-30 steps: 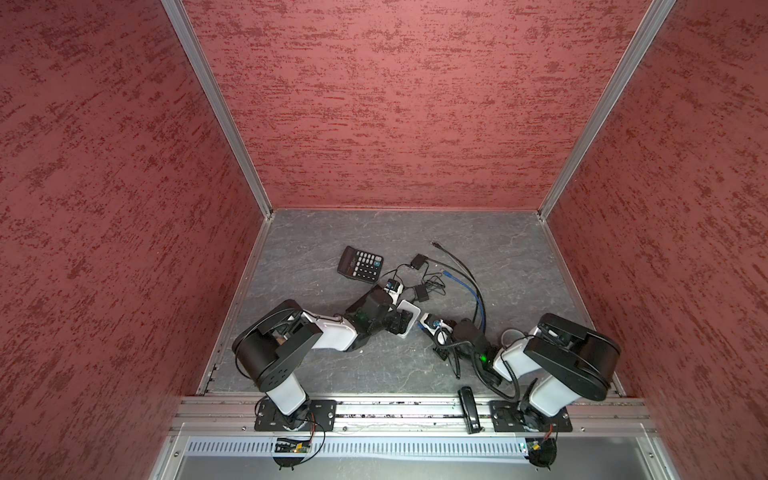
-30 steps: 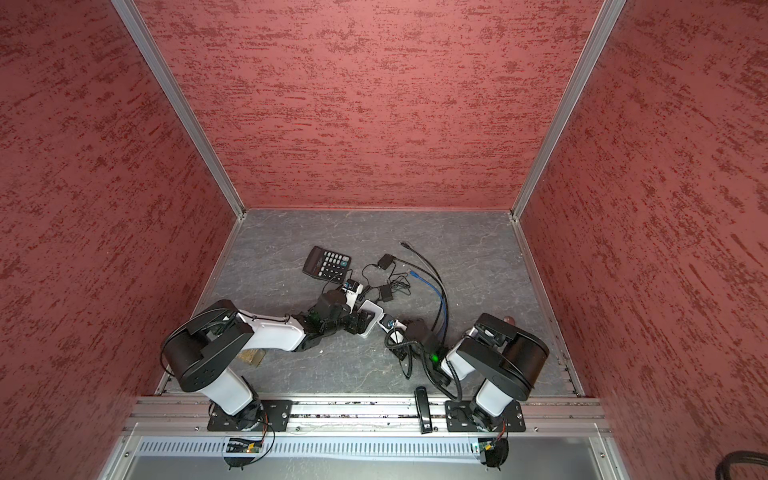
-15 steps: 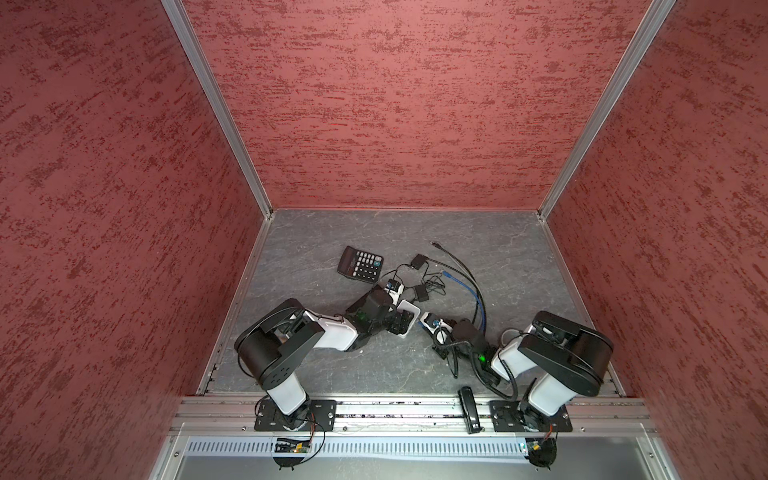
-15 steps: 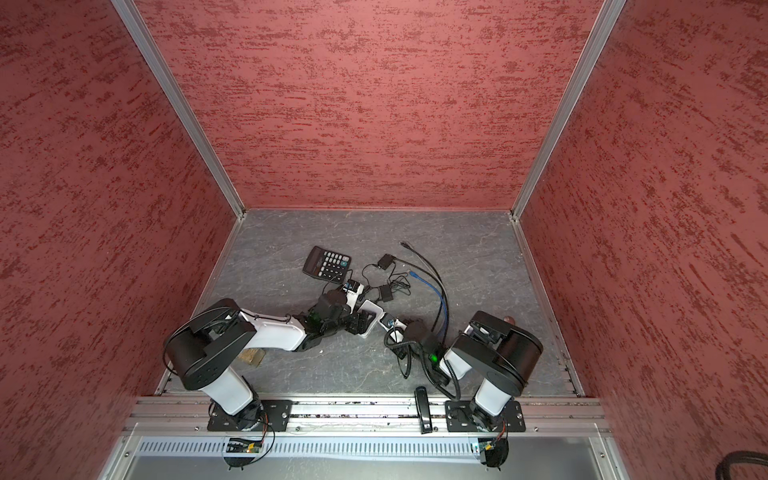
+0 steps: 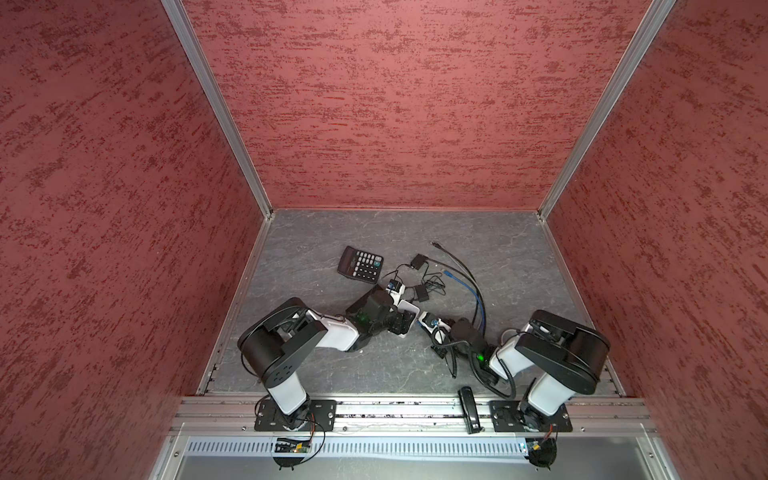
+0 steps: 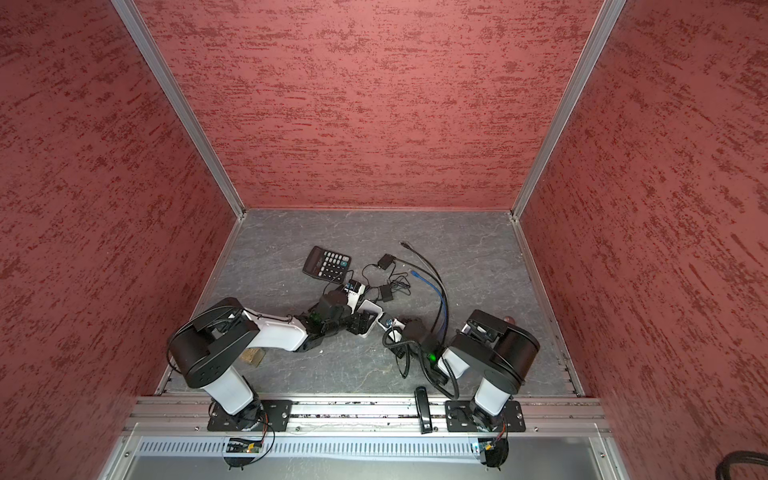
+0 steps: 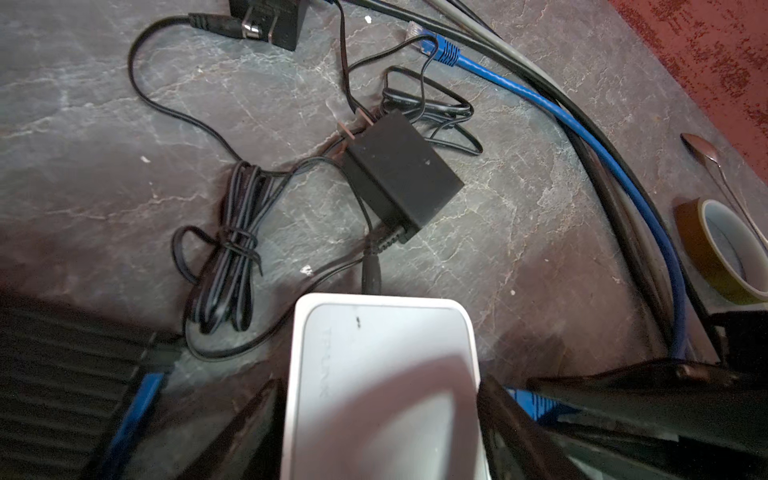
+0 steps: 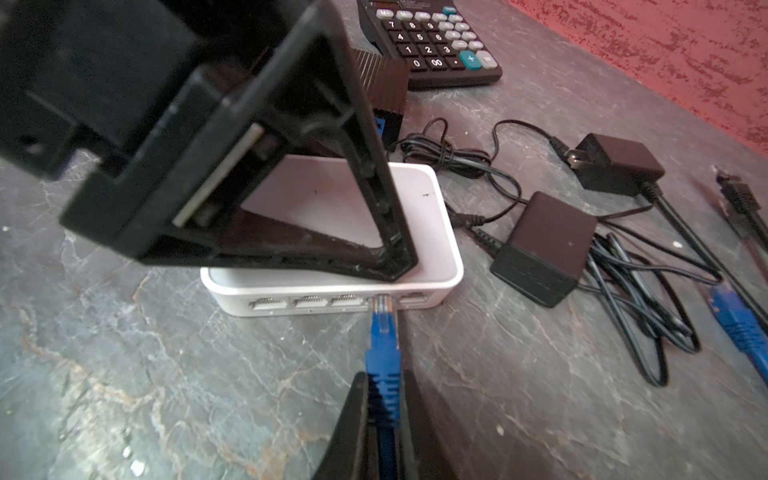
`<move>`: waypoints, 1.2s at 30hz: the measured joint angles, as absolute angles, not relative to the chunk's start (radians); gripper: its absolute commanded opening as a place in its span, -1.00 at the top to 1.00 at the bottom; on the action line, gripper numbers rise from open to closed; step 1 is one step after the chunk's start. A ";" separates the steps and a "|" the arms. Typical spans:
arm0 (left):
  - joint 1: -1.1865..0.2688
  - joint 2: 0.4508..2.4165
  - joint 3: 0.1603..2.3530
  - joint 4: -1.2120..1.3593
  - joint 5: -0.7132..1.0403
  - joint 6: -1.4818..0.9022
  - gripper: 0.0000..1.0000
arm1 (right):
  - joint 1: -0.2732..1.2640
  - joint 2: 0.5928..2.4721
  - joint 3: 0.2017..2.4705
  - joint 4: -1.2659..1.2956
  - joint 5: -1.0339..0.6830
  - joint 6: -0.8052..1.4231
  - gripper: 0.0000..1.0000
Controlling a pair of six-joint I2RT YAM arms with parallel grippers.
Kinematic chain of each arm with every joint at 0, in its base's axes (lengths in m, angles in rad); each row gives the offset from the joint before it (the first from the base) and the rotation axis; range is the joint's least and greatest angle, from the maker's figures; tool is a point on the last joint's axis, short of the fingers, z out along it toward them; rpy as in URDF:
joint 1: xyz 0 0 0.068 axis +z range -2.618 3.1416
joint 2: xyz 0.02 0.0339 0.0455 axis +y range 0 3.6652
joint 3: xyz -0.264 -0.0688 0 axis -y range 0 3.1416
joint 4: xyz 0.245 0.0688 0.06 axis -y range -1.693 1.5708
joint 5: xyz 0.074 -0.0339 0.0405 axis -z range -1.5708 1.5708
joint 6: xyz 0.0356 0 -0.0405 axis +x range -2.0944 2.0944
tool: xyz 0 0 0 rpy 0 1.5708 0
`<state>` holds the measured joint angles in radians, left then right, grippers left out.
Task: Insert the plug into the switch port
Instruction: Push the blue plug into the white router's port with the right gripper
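The white switch (image 8: 440,249) lies on the grey floor, and my left gripper (image 7: 380,384) is shut on it, one black finger against each long side. In both top views it shows just past that gripper (image 5: 401,322), as a white switch (image 5: 409,308) at mid-floor. My right gripper (image 8: 384,376) is shut on the blue plug (image 8: 382,336) by its boot. The plug's clear tip sits at the mouth of a port second from one end of the row. I cannot tell how deep it goes. In a top view the right gripper (image 6: 392,326) faces the switch (image 6: 371,307).
A black calculator (image 5: 360,264) lies behind the switch. Black power adapters (image 7: 401,174) with bundled cords, black cables and the blue cable's free end (image 7: 444,52) spread beside it. A tape roll (image 7: 727,249) and spoon (image 7: 706,153) lie near the right wall.
The right arm's elbow has shifted a little. Both grips and the switch stay as they were.
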<state>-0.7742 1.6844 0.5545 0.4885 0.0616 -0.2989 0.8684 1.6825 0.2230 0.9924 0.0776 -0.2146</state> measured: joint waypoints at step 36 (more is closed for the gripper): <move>-0.764 1.747 0.604 0.516 0.066 -0.221 -0.38 | 0.870 1.786 0.280 1.063 0.105 -0.249 1.00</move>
<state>-0.7639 1.7470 0.6044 0.5163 0.0658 -0.2211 0.8703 1.7859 0.2798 1.0630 0.1047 -0.2485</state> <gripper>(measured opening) 0.691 0.133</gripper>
